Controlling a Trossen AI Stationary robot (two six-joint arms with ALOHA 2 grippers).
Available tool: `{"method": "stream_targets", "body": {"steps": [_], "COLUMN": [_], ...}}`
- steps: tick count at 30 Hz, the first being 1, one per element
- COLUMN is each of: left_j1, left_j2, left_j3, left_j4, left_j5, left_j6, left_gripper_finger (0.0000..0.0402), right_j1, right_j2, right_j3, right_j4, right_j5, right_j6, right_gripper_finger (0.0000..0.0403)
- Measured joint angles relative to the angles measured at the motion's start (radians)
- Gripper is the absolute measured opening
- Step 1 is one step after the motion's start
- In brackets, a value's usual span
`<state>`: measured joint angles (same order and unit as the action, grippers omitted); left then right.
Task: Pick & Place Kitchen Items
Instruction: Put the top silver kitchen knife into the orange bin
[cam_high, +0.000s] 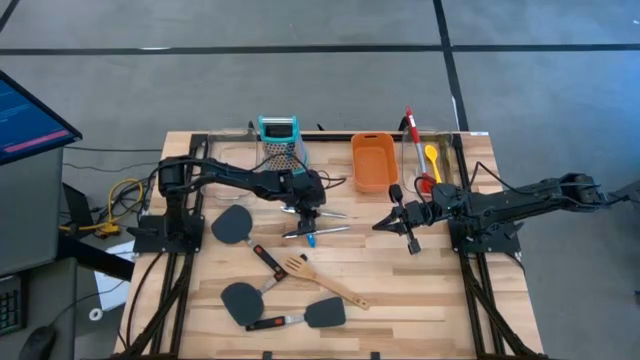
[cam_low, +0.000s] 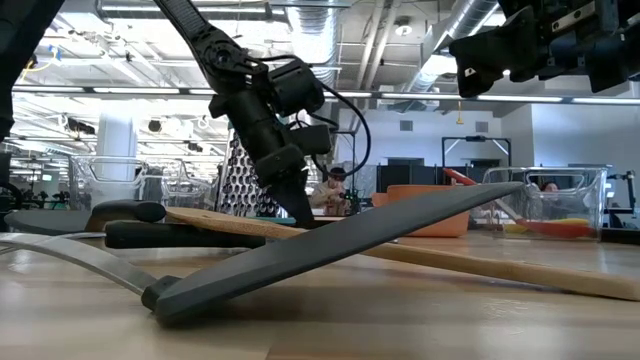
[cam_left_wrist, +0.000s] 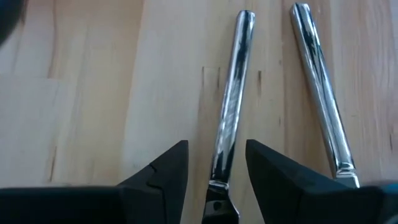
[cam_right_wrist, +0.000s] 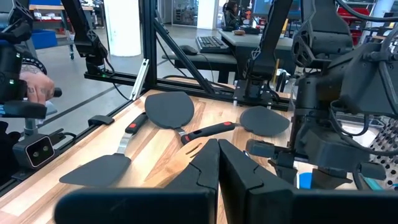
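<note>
Two long silver metal handles (cam_left_wrist: 227, 106) (cam_left_wrist: 320, 93) lie side by side on the wooden table (cam_high: 430, 290). One of them ends in a blue piece (cam_high: 310, 240). My left gripper (cam_high: 308, 212) (cam_left_wrist: 216, 168) points steeply down, open. Its two fingers stand on either side of the one silver handle, close to where it meets a black part, with a gap on each side. My right gripper (cam_high: 407, 228) (cam_right_wrist: 217, 163) hangs shut above the table's right half and holds nothing. Black spatulas (cam_high: 232, 225) (cam_high: 240, 300) (cam_high: 325, 313) and a wooden slotted turner (cam_high: 300, 266) lie flat near the front.
At the back stand a teal-topped grater (cam_high: 278, 140) and an orange tub (cam_high: 373, 160). Farther right, a clear bin (cam_high: 445, 150) holds red (cam_high: 412, 135) and yellow (cam_high: 432, 155) spoons. A monitor (cam_high: 25, 115) stands beyond the table's left edge. In the right wrist view a person's hand (cam_right_wrist: 34, 87) shows.
</note>
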<state>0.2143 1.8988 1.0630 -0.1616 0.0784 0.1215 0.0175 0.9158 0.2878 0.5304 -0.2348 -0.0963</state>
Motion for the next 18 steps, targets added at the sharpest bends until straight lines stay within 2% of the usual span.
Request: {"method": "stream_targets", "body": {"steps": [18], "left_j1": [-0.006], "left_j2": [0.058], "left_j3": [0.004], "left_j4": [0.020], "left_j5": [0.011], "left_j6": [-0.032], "left_gripper_finger": [0.0148], "right_j1": [0.000], "right_j2": [0.000], "right_j3": [0.000], "right_j4": [0.001], "right_j5": [0.000], "right_j6": [0.000], "right_gripper_finger": [0.0000]}}
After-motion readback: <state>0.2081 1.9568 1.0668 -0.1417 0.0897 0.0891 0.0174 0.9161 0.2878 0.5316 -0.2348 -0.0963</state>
